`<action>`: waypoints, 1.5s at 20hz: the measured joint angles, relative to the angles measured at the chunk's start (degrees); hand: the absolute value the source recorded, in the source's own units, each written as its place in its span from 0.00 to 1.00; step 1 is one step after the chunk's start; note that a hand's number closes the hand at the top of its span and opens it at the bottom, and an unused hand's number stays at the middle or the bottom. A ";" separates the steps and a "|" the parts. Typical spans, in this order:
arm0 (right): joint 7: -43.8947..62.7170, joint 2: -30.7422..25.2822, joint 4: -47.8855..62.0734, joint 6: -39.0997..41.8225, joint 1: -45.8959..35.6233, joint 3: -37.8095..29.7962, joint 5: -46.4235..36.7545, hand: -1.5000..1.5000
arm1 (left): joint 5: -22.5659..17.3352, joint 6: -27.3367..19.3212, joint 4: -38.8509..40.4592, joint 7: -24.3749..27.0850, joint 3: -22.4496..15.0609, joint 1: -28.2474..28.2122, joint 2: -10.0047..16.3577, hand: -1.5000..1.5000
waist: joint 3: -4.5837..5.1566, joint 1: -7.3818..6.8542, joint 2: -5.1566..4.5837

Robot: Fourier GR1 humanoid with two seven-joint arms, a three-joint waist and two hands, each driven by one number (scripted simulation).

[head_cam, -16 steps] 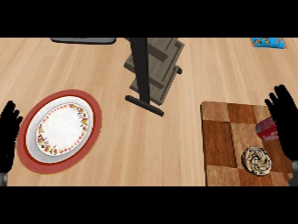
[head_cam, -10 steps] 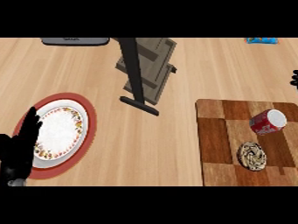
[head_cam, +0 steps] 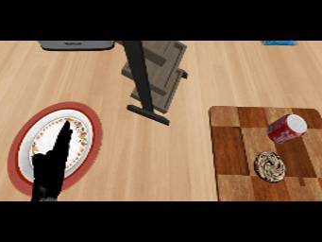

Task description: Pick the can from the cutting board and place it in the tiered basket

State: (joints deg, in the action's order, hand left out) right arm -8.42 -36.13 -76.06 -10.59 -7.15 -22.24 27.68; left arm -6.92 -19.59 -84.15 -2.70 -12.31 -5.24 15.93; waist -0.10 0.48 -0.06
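1. Can [head_cam: 286,128] stands upright on the cutting board [head_cam: 229,156].
2. Left robot hand [head_cam: 52,163], released, hangs over the plate [head_cam: 15,146]; right robot hand unseen.
3. Likely best: grasp across the can's side.

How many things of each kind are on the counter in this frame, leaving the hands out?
can: 1
cutting board: 1
round patterned item on the board: 1
plate: 1
tiered basket: 1
grey item at the far edge: 1
blue item at the far edge: 1
Total: 7
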 measured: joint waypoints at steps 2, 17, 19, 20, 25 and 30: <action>-0.27 -1.20 -0.32 3.43 1.86 -0.73 0.36 0.00 | 0.49 0.26 1.13 1.49 -0.09 -0.03 -0.88 0.50 | -0.01 -0.01 0.12; 28.51 -24.34 -19.71 14.72 10.82 13.11 -14.72 0.00 | 1.56 0.54 2.49 2.77 -0.53 0.89 -2.59 0.50 | 0.12 -0.12 0.33; 33.80 -24.74 -23.65 12.95 10.46 14.77 -17.48 0.00 | 1.50 0.86 2.26 2.65 -0.34 0.76 -2.54 0.50 | 0.11 -0.28 0.31; 36.14 -24.14 -25.81 11.53 10.60 16.09 -19.33 0.00 | 1.74 0.64 1.85 2.55 -0.47 0.43 -2.70 0.50 | 0.11 -0.35 0.32; 44.96 -21.51 -29.90 9.94 7.78 20.89 -26.82 0.00 | 2.04 1.56 2.59 2.08 0.09 1.26 -3.19 0.50 | -0.01 -0.69 0.25; 49.89 -18.07 -29.14 10.37 4.07 27.08 -35.39 0.00 | 2.61 2.08 2.26 2.16 0.39 0.96 -3.64 0.50 | -0.02 -1.00 0.18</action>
State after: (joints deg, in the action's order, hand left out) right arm 41.47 -54.20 -105.20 -0.22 -3.08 4.84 -7.71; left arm -4.30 -17.51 -81.89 -0.54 -11.92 -4.28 12.29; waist -0.12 -0.52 0.12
